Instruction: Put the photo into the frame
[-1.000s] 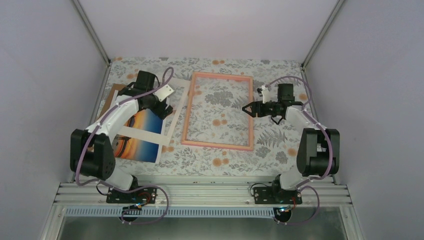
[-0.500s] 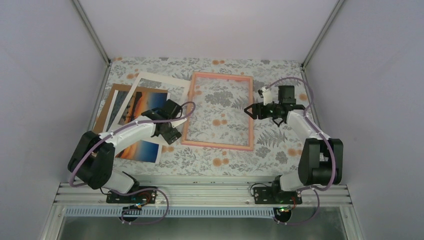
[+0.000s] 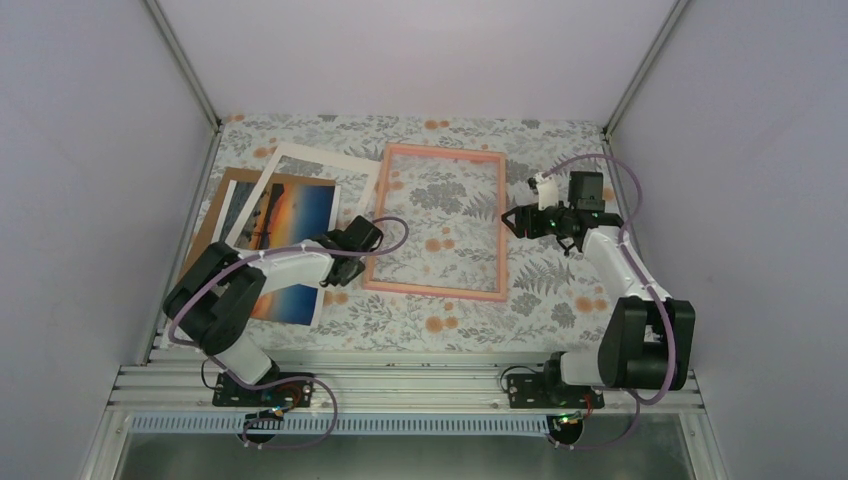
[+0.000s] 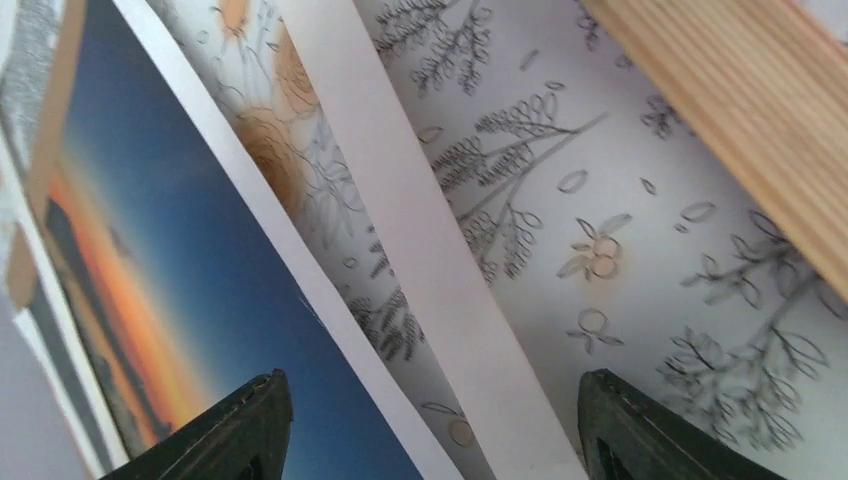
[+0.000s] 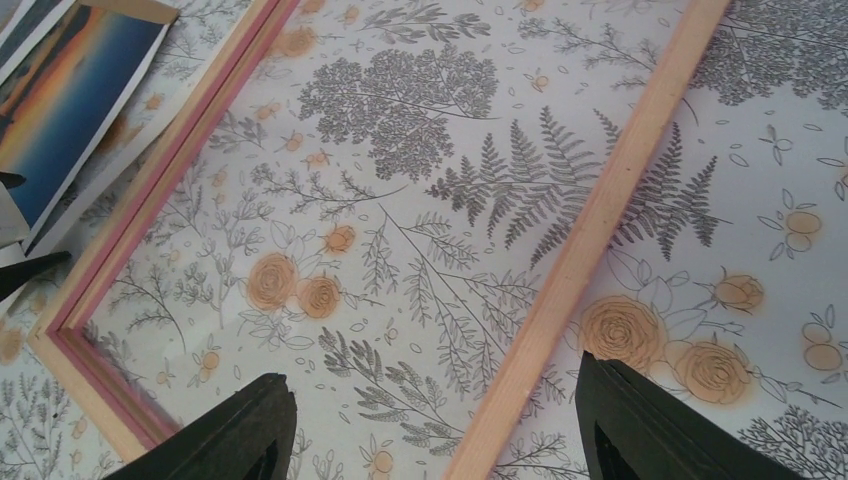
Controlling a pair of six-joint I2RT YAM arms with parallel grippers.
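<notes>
The thin pink frame (image 3: pixel 502 225) lies flat mid-table, empty, with the cloth showing through it. The sunset photo (image 3: pixel 290 205) lies to its left, partly under a white mat (image 3: pixel 300 158); more sunset print (image 3: pixel 285 302) shows below my left arm. My left gripper (image 3: pixel 340 270) is low by the frame's near left corner. In the left wrist view it is open (image 4: pixel 430 440), straddling the photo's blue edge (image 4: pixel 180 280) and a mat strip (image 4: pixel 430 240). My right gripper (image 3: pixel 512 220) is open and empty (image 5: pixel 430 430) above the frame's right rail (image 5: pixel 600 220).
A brown backing board (image 3: pixel 212 215) lies under the prints at far left. The frame's wooden rail (image 4: pixel 740 120) passes the left gripper's upper right. The flowered tablecloth (image 3: pixel 560 290) covers the table, with enclosure walls close on three sides.
My left arm has swung from over the mat down and right to the frame's near left corner, uncovering the mat and print. My right gripper has drawn back slightly to the right.
</notes>
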